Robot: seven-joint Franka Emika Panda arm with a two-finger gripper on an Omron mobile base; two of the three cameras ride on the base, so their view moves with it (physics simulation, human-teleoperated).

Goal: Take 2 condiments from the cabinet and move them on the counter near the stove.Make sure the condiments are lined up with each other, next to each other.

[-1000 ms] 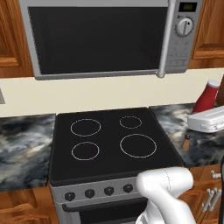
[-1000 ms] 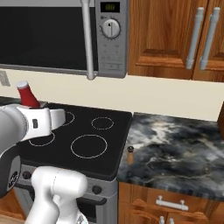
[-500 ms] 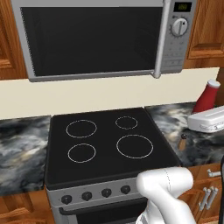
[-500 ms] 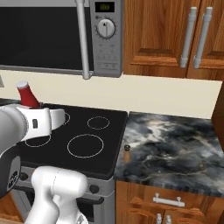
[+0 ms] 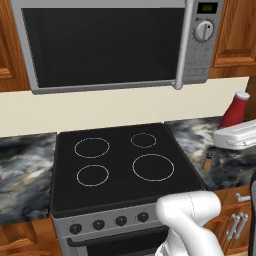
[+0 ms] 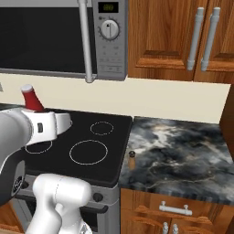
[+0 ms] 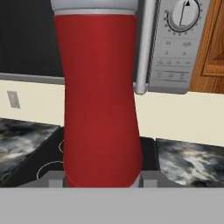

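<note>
Red plastic fills the hand view: the red bottle (image 7: 101, 96) stands upright in the claw (image 7: 101, 181), whose two dark tips sit against its base on either side, closed onto it. From the right base view the same bottle (image 6: 31, 98) rides above the white wrist, held in the air over the near left part of the stove (image 6: 82, 141), not yet over stone.

By my reading the task is about half done. The tan-brown shaker (image 6: 131, 160) with its black cap already stands on the surface (image 6: 183, 151), right at the near left corner of the marbled slab, just beside the stove's edge. What remains is to carry the bottle across and set it down beside the shaker so the two stand in a row.

Room looks generous: the stone to the right of and behind the shaker is bare as far as the cream wall. The tight edges are the stove seam on the shaker's left and the front lip close before it, so the far or right side seems the safer landing. Overhead, the microwave (image 6: 59, 36) and the wooden wall cabinet (image 6: 183, 39) hang well above.
</note>
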